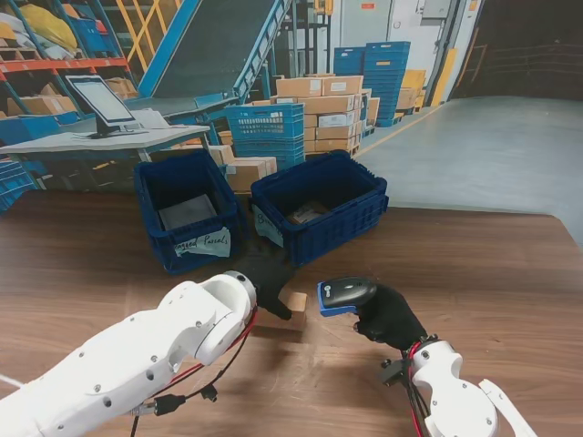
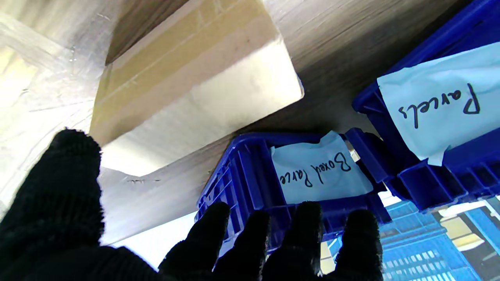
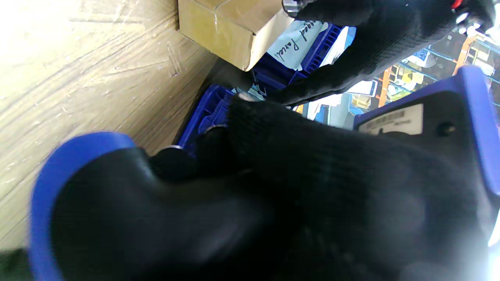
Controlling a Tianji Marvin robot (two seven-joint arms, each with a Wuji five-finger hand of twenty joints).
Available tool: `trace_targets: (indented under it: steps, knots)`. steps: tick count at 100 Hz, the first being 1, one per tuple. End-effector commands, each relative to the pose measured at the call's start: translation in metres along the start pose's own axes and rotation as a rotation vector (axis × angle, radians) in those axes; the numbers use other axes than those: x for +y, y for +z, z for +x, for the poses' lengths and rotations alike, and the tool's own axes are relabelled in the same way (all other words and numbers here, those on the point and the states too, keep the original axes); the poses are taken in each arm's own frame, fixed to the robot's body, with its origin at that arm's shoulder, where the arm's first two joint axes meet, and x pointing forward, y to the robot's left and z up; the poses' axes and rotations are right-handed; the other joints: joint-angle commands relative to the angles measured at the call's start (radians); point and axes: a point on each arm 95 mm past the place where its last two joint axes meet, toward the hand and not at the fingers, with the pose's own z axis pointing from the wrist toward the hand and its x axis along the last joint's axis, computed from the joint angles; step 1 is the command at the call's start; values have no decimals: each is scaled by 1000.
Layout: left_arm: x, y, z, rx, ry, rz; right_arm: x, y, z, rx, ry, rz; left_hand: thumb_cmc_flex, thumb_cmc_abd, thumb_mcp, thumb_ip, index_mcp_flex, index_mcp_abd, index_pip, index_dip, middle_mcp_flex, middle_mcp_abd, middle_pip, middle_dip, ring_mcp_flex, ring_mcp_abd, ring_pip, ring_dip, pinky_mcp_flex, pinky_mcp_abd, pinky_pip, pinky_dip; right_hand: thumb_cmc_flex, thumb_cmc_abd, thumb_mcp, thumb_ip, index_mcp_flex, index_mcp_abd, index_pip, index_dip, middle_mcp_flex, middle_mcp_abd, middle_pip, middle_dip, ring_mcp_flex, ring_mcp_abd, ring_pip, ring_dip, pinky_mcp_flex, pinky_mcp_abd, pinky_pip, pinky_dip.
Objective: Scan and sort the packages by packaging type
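Right hand [image 1: 390,317] grips barcode scanner [image 1: 344,295], just right of cardboard box [image 1: 293,304]. Left hand [image 1: 270,289] over box. Two blue crates [image 1: 319,205] farther from me.

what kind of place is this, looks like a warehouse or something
Most likely a parcel sorting warehouse. A sloped blue conveyor rises behind stacked brown cardboard cartons, and two dark blue plastic crates with handwritten paper labels reading "Boxed Parce…" and "…Parcels" stand on the brown wooden table.

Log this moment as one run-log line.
phase: scan | right hand: holds barcode scanner, aimed toward cardboard box | left hand: open over box | box: on table | bins: behind
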Motion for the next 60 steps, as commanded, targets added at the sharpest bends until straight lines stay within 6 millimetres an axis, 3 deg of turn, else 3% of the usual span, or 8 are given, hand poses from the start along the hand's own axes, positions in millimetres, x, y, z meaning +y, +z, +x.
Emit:
trace_targets:
  steps: [1, 60]
  knots:
    - [-2, -6, 9, 26, 5, -4, -3, -1, 5, 8, 2, 10, 11, 34, -13, 29, 22, 10, 5, -11, 26, 13, -25, 4, -5, 30, -8, -15, 5, 38, -27, -5, 88, 46, 149, 7, 63, -32, 58, 40, 16, 12, -9, 6, 26, 34, 19, 12, 5, -30, 56, 37]
    - [18, -23, 5, 96, -72, -28, -3, -2, 9, 15, -4, 0, 9, 45, 9, 30, 47, 7, 15, -10, 55, 5, -21, 11, 23, 24, 3, -10, 15, 33, -13, -1, 87, 47, 148, 7, 63, -32, 58, 40, 16, 12, -10, 7, 26, 33, 19, 12, 4, -31, 55, 37]
